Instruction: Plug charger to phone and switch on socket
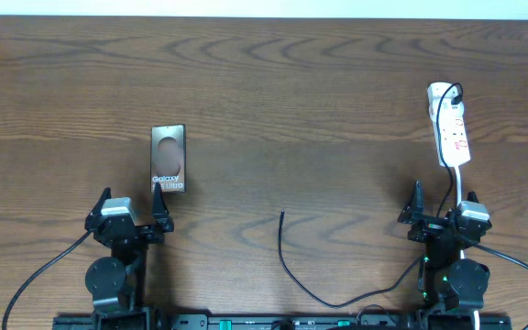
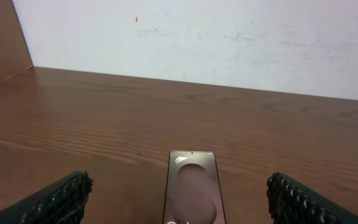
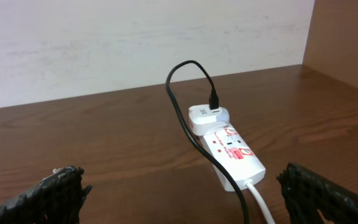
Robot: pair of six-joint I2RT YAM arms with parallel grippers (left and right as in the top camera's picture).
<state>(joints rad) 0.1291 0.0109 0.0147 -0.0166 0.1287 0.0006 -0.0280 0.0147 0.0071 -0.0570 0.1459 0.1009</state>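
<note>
nearest you, both arms sit at the table's front edge. the left gripper (image 1: 133,198) has its jaws spread wide and empty. the right gripper (image 1: 444,203) is the same, parted and holding nothing.

between them, the charger (image 1: 287,261) curls up from the front edge, and its plug tip (image 1: 281,214) lies loose on the table (image 1: 273,82), well apart from both grippers. the phone (image 1: 169,159) lies flat, screen up, just beyond the left gripper, near short edge towards it. farthest out on the right is the socket (image 1: 451,128), with a white adapter (image 3: 207,117) in its far end and the black cable looping out of it.

watch these:
- the tip is thin and lies flat, so a pinch could skid off it or twist it out of line with the port.
- nothing holds the phone down, so pushing the plug in will likely slide it unless your other arm braces it.
- the cable runs past the right arm's base, so a hard pull may snag there or drag the socket.
- pressing the switch off-centre could shove the strip.

counts: two grippers, one phone, one charger with one free tip, one socket, one adapter, one white cord (image 3: 260,199).
</note>
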